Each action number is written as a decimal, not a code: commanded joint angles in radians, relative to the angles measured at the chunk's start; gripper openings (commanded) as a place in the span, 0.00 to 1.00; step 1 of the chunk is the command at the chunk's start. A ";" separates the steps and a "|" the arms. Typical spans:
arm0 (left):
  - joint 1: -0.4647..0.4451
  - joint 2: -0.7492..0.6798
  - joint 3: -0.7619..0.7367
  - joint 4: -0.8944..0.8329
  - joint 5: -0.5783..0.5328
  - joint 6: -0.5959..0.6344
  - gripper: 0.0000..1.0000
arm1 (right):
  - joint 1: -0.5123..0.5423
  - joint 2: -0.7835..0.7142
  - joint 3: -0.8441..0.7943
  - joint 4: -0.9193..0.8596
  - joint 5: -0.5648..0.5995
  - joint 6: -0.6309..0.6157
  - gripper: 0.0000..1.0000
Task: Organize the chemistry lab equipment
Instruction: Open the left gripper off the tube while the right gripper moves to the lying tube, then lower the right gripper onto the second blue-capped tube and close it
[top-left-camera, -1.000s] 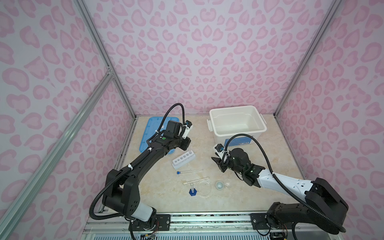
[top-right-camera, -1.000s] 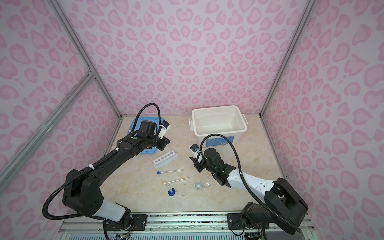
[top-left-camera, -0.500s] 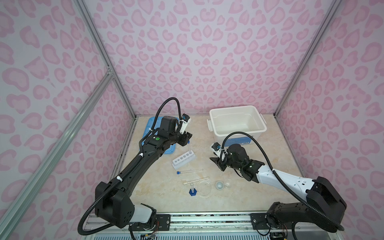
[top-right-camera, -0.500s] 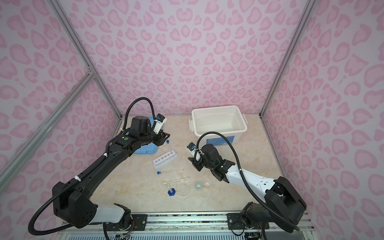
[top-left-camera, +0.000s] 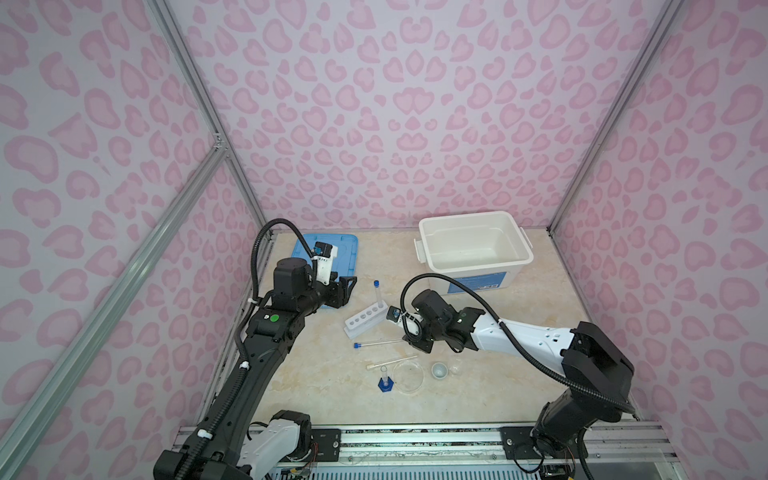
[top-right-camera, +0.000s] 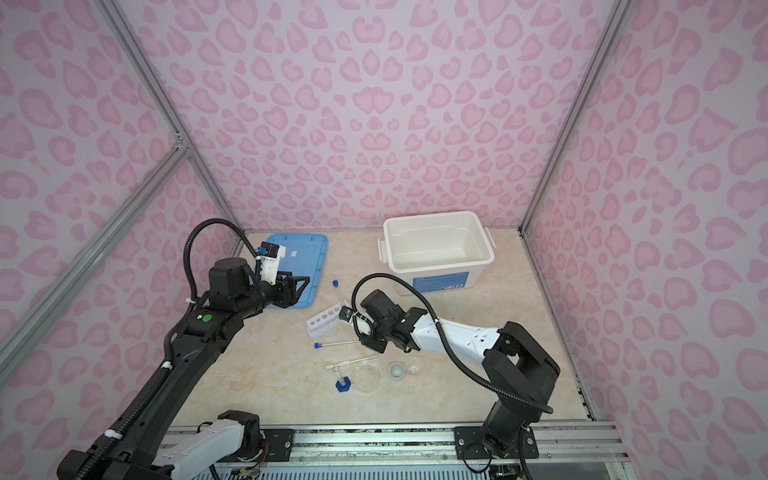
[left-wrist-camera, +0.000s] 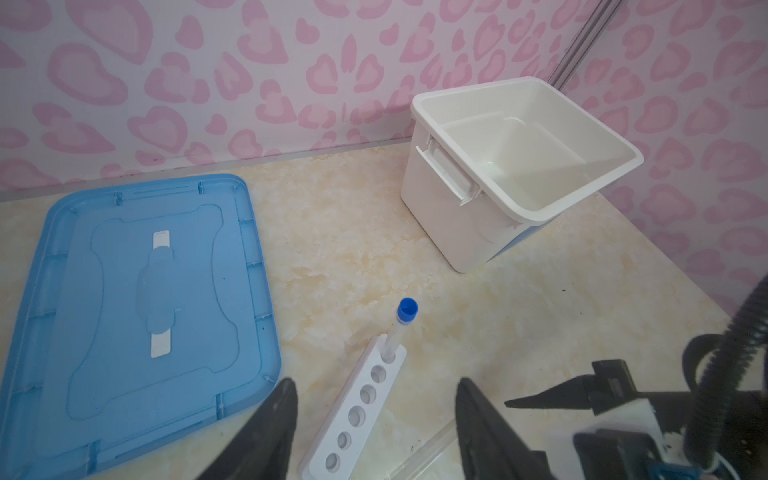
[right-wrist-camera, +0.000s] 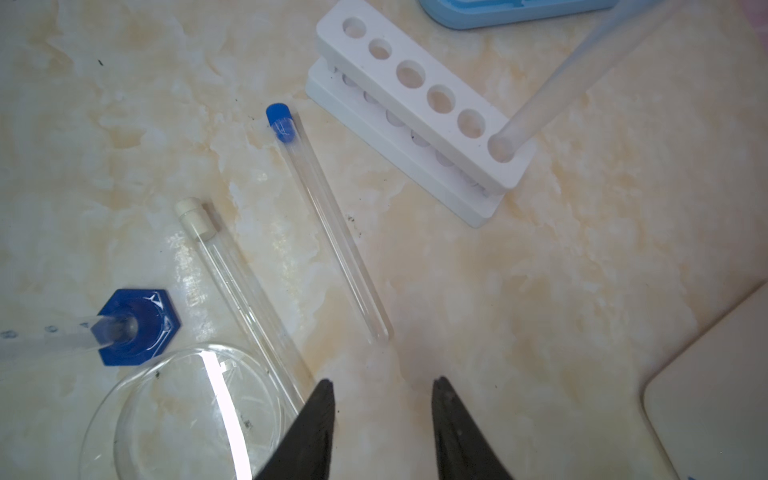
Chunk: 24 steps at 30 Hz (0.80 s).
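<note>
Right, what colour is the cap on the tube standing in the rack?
Blue cap, clearest in the left wrist view.

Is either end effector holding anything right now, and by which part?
Nothing is held: the left end effector and right end effector both stand open, empty.

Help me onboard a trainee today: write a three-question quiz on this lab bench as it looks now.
1. True or false: a blue-capped tube stands in an end hole of the white rack.
2. How many holes of the white rack have no tube in them?
3. Pick one. The left gripper is: A) open and holding nothing; B) shut on a tube; C) shut on the lid.

Key: 1 true; 2 five; 3 A.
</note>
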 joint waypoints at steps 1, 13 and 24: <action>0.044 -0.044 -0.048 0.069 0.092 -0.094 0.63 | 0.015 0.069 0.048 -0.050 0.014 -0.044 0.39; 0.094 -0.060 -0.108 0.074 0.196 -0.147 0.62 | 0.039 0.207 0.132 -0.036 -0.012 -0.091 0.37; 0.094 -0.038 -0.127 0.094 0.196 -0.148 0.62 | 0.036 0.249 0.131 0.014 -0.013 -0.105 0.36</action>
